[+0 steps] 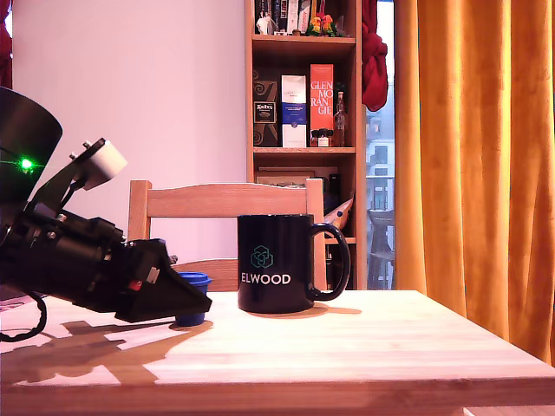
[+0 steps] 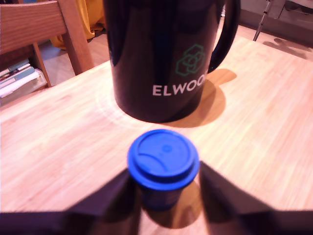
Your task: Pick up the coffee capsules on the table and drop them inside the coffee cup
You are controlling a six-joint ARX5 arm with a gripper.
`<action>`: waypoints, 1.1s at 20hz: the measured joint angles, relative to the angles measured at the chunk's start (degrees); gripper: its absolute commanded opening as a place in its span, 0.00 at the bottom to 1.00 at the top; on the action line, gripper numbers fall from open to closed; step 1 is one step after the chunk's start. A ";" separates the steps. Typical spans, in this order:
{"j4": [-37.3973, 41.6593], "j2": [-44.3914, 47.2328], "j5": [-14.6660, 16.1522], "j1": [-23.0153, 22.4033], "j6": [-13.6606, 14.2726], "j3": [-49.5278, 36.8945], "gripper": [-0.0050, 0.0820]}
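The gripper (image 1: 192,303) is low over the table (image 1: 364,347), at the exterior view's left, and it points toward the coffee cup (image 1: 276,263). A blue capsule (image 2: 163,159) stands upright on the table with its wide flat rim on top, and it is between the two dark fingers (image 2: 105,196) of the gripper. In the wrist view a thin gap shows on each side of the capsule body, so the fingers are spread a little wider than the capsule and do not seem to press it; if they touch it lower down, I cannot tell, because the lower body is in deep shadow. In the exterior view the gripper covers most of the capsule, and only its rim and a part of its side can be seen at the gripper's tip.

The coffee cup stands on the table just beyond the capsule, straight ahead of the gripper, near but not touching. It is glossy black with the white word ELWOOD and a teal hexagon logo. The wrist view cuts off its upper part and the last letter of the word. Its inside is not visible in either view.

Only this one capsule can be found; no dark one is visible. Behind the table stands a wooden chair (image 1: 225,201), partly hidden by the cup and the arm.
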 measured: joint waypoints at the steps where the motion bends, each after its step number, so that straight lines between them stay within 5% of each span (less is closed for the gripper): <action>1: 0.00 0.00 0.00 0.00 0.04 0.00 0.25; 6: 0.11 0.00 0.02 0.00 0.17 0.00 0.24; 11: -0.74 -1.79 1.60 0.26 -5.09 0.04 0.24; 22: -3.96 -20.83 3.23 0.37 -5.25 0.28 0.24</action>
